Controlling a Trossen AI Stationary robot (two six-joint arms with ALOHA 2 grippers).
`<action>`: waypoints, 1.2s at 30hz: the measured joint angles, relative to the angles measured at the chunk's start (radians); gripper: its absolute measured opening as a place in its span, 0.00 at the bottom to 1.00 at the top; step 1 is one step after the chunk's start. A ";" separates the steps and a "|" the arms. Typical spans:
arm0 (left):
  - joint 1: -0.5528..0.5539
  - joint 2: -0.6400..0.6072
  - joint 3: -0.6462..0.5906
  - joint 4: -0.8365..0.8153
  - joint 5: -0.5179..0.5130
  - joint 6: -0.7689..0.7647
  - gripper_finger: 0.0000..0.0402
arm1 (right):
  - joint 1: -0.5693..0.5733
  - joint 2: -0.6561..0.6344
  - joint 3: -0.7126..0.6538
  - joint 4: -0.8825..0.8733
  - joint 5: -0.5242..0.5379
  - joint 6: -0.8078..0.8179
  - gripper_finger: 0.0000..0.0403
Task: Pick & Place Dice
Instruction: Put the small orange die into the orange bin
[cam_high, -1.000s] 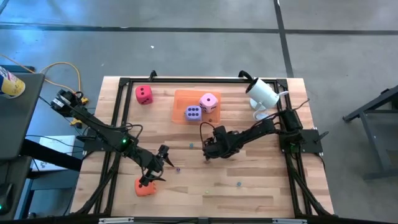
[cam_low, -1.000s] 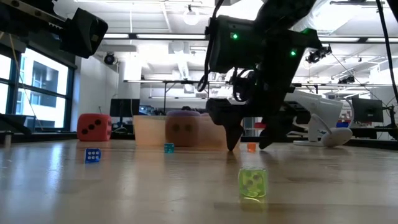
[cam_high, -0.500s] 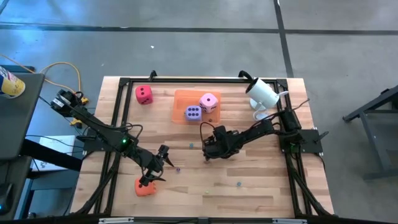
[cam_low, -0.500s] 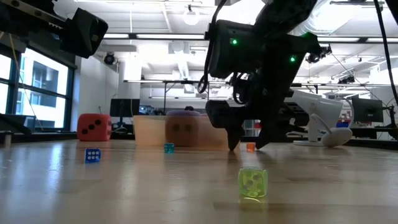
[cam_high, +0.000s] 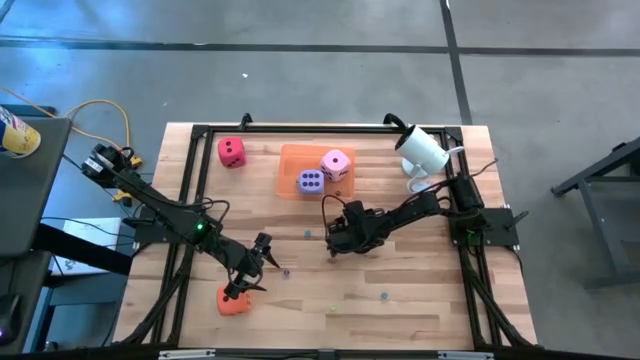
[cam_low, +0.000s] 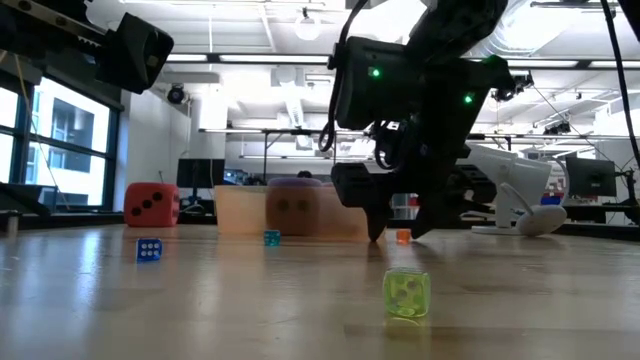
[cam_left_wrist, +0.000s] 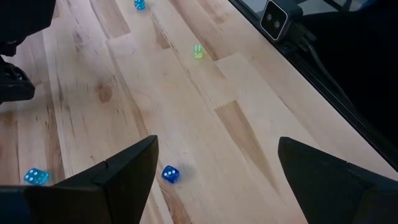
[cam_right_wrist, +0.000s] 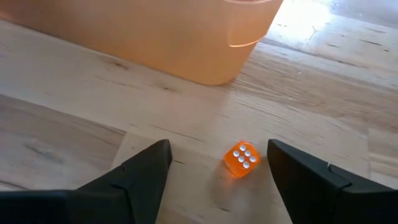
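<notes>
Roughly half done by the look of it: purple die (cam_high: 310, 181) and light pink die (cam_high: 335, 164) sit in the orange tray (cam_high: 290, 160), red die (cam_high: 231, 151) sits on the desk (cam_high: 420, 290) well outside the tray, orange die (cam_high: 233, 301) at the near edge

Right gripper (cam_high: 334, 240) is low over mid-desk just short of the tray; jaws part open, nothing between the pads. A small translucent orange die (cam_right_wrist: 241, 158) lies on the wood between and just ahead of the jaws, untouched

Left gripper (cam_high: 243, 283) hangs high above the desk, pointing past the orange die; jaws wide open, holding nothing. No fingertip touches the die. Ahead of these jaws: small blue die (cam_left_wrist: 170, 174) just inside one finger, a green one (cam_left_wrist: 197, 51) well beyond

Left to do, I'd judge: red and orange into the tray
</notes>
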 joint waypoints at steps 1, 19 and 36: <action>0.000 0.000 0.000 0.000 0.000 0.000 0.81 | 0.000 0.000 0.000 0.001 0.000 0.000 0.64; 0.000 0.000 0.000 0.000 0.000 0.000 0.81 | -0.001 0.001 0.000 0.013 -0.008 -0.008 0.23; 0.000 0.000 0.000 0.000 0.000 0.001 0.81 | 0.068 -0.100 -0.001 -0.030 0.009 -0.122 0.12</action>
